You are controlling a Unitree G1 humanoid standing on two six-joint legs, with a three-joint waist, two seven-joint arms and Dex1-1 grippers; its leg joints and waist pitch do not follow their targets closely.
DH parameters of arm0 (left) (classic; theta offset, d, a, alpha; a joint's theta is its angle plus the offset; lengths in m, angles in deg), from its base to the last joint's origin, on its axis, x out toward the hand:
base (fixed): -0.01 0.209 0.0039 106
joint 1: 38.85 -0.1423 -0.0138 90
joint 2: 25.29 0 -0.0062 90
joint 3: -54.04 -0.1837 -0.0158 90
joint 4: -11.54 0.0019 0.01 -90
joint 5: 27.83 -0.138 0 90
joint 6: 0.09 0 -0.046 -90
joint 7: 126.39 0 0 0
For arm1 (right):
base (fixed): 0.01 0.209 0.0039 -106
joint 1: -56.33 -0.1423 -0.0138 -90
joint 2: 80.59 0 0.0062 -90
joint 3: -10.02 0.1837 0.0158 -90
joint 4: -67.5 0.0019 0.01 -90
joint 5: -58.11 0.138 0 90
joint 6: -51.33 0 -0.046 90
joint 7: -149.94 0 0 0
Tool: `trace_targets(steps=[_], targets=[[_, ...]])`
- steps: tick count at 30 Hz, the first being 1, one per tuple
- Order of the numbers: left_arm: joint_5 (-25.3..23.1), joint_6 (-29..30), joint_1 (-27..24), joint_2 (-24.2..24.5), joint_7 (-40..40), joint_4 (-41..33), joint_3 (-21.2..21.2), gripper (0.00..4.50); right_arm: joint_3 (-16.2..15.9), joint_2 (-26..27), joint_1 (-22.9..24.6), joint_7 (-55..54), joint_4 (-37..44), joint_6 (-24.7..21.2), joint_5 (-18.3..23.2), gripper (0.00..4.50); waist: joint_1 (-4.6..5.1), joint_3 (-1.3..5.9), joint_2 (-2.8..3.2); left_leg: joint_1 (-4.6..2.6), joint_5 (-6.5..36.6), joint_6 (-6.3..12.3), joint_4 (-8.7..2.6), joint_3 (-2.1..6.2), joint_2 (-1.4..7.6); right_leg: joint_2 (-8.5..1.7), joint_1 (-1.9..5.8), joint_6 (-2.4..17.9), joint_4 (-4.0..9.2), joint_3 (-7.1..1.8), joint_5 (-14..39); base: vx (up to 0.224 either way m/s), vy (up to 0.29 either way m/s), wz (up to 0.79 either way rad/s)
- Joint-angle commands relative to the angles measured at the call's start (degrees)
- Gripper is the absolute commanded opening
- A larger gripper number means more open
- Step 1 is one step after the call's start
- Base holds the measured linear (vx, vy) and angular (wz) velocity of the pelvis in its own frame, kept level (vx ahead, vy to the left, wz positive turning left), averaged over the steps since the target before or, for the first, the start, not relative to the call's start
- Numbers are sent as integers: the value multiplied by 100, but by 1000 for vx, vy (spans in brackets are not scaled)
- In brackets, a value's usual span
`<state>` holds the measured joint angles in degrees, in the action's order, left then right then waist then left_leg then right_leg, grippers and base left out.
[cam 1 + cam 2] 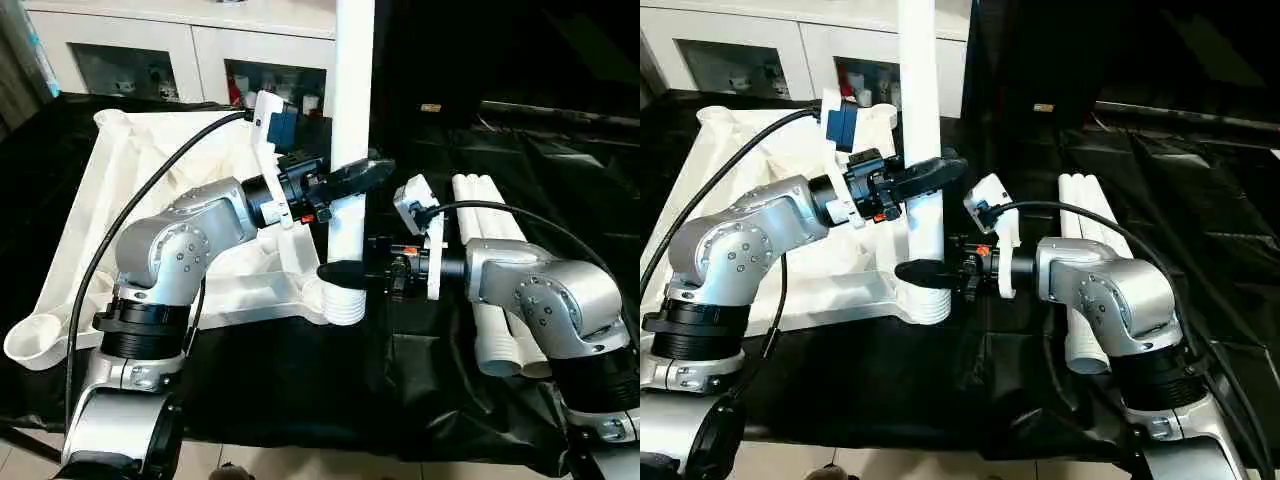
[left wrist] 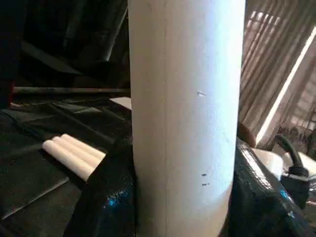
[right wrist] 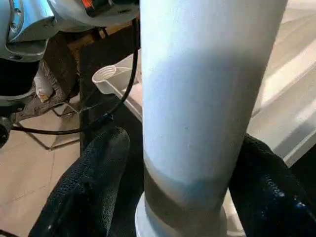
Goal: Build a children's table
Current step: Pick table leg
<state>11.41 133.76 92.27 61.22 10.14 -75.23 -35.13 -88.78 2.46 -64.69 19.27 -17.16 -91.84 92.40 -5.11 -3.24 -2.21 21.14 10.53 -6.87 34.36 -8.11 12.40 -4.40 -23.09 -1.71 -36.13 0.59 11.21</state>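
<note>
The children's table top [image 1: 130, 200] lies upside down on the black work table. One white leg [image 1: 350, 100] is held upright in the air beside its near corner socket [image 1: 343, 300]. My left gripper [image 1: 365, 175] is shut on this leg at mid height, with both fingers [image 2: 108, 197] pressed against the tube. My right gripper [image 1: 340, 272] sits lower, just above the leg's ribbed end. Its fingers [image 3: 89, 187] straddle the leg, open, with a visible gap on one side. Three spare legs [image 1: 490, 230] lie side by side to the right, partly behind my right forearm.
Another corner socket [image 1: 35, 340] of the top lies inside the work table's near left edge. A white cabinet [image 1: 200, 50] with glass doors stands behind the table. Black cloth [image 1: 300, 380] covers the table in front of the socket.
</note>
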Motion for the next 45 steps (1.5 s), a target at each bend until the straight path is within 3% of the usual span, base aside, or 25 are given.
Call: trace_targets(steps=[1, 7, 13, 22, 23, 28, 29, 33, 35, 37, 39, 40, 41, 42, 44, 45], targets=[[99, 39, 89, 10, -104, -184, -32, 185, -16, -8, 19, 81, 56, -24, 83, 310, -4, 436, 62, -40, 461, -122, -360, -159, -90, -101, 367, 1413, 315, -61, -185, 0, 0, 0], [92, 30, 78, -2, -118, -176, -4, 185, -34, -15, 20, 120, 53, -40, 96, 238, -1, 433, 54, -41, 468, -121, -362, -163, -89, -99, 368, 1402, 320, -62, -168, 0, 0, 0], [108, 6, 100, -1, -122, -131, 5, 185, -35, -5, 38, 119, 46, -65, 109, 201, -2, 435, 68, -36, 436, -122, -358, -161, -93, -98, 369, 1404, 315, -62, -219, 0, 0, 0], [52, -70, 80, -2, -98, -136, 42, 185, -12, 59, 59, -27, -33, 42, 5, 188, -2, 439, 79, -44, 458, -131, -359, -157, -89, -96, 367, 1416, 311, -59, -231, 0, 0, 0], [36, -53, 79, -12, -11, -126, 69, 220, -3, 71, 62, -45, -42, 58, -4, 188, -3, 440, 81, -45, 456, -132, -358, -157, -89, -97, 367, 1420, 312, -59, -243, 0, 0, 0], [315, 74, 98, -84, 82, -139, 332, 263, 101, 217, 64, -256, -132, 239, -93, 188, -2, 439, 73, -42, 473, -143, -358, -160, -96, -99, 365, 1449, 312, -56, -217, 0, 0, 0], [312, 53, 95, -92, 93, -144, 342, 272, 112, 229, 64, -269, -138, 244, -91, 188, -4, 440, 46, -38, 459, -135, -359, -162, -95, -98, 373, 1443, 314, -56, -225, 0, 0, 0], [107, -657, 74, -366, 456, -81, 580, 301, 308, 437, 47, -437, -188, 364, -25, 188, -9, 439, 43, -24, 449, -106, -363, -156, -84, -114, 384, 1432, 321, -58, -229, 0, 0, 0], [256, -1210, 166, -697, 765, 77, 1030, 303, 471, 601, 21, -563, -229, 448, 46, 188, -18, 438, 31, -20, 428, -78, -355, -162, -88, -114, 388, 1426, 327, -64, -267, 0, 0, 0], [472, -1401, 282, -821, 934, 187, 1378, 304, 601, 748, -7, -747, -282, 614, 24, 188, -23, 440, -25, -15, 421, -78, -359, -166, -91, -121, 388, 1400, 327, -62, -205, 0, 0, 0], [482, -1555, 369, -782, 1054, 269, 1563, 304, 700, 871, -57, -1009, -379, 847, -107, 188, -19, 434, -43, -19, 455, -68, -365, -169, -94, -119, 373, 1336, 335, -58, -73, 0, 0, 0], [441, -1658, 422, -669, 1143, 328, 1703, 304, 762, 966, -138, -1324, -553, 1104, -311, 188, -10, 425, -73, -13, 451, -97, -374, -170, -94, -123, 367, 1261, 346, -57, 66, 0, 0, 0], [418, -1670, 422, -635, 1141, 331, 1710, 304, 763, 976, -155, -1379, -590, 1151, -358, 188, -16, 430, -50, -13, 435, -128, -373, -160, -93, -133, 360, 1229, 333, -55, 126, 0, 0, 0], [-32, -1719, 296, -218, 919, 281, 1444, 304, 599, 925, -218, -1600, -787, 1525, -791, 188, -7, 431, -101, -10, 382, -148, -378, -166, -98, -127, 361, 1149, 338, -49, 193, 0, 0, 0], [-518, -1840, 127, 142, 636, 205, 1058, 304, 466, 870, -230, -1706, -887, 1730, -1072, 188, -5, 418, -40, -31, 355, -198, -390, -170, -84, -115, 317, 951, 336, -48, 337, 0, 0, 0], [-879, -1979, -26, 399, 358, 161, 720, 304, 392, 847, -227, -1756, -950, 1808, -1207, 188, -17, 419, -40, -42, 299, -213, -397, -162, -70, -124, 316, 903, 333, -48, 263, 0, 0, 0]])
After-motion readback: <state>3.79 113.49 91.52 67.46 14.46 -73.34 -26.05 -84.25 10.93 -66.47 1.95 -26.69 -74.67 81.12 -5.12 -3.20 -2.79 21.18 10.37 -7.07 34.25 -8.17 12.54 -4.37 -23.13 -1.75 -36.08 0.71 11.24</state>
